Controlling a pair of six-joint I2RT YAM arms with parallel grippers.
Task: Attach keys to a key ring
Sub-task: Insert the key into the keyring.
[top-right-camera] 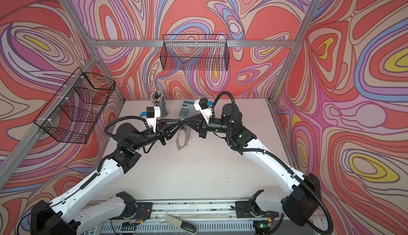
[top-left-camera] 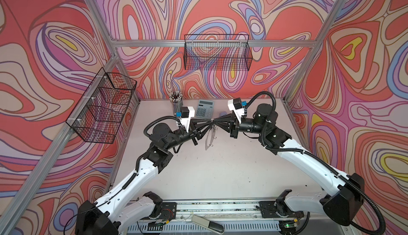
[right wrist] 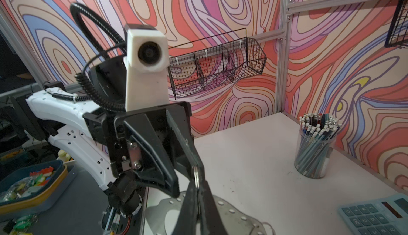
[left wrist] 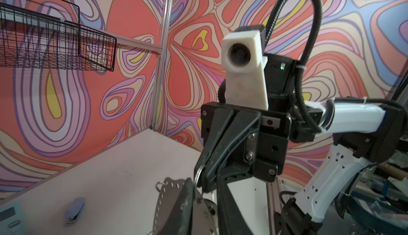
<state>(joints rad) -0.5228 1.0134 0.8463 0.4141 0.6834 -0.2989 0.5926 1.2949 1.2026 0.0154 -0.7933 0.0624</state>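
Centrally, the key ring (left wrist: 164, 189) was hung above the table (top-left-camera: 220, 167), its silver wire loop (right wrist: 196, 175) clamped by the right gripper (top-left-camera: 219, 123); the jaws of the left gripper (top-left-camera: 209, 124) were seen slightly parted.

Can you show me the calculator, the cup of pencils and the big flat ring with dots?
calculator (top-left-camera: 204, 112): in a top view, on its buttons.
cup of pencils (right wrist: 314, 156): right wrist view, on the clear side of the cup.
key ring (right wrist: 235, 218): right wrist view, on its flat dotted band.

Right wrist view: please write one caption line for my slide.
The left tool and right tool meet at a silver wire loop above the dotted key ring; pencil cup and calculator nearby.
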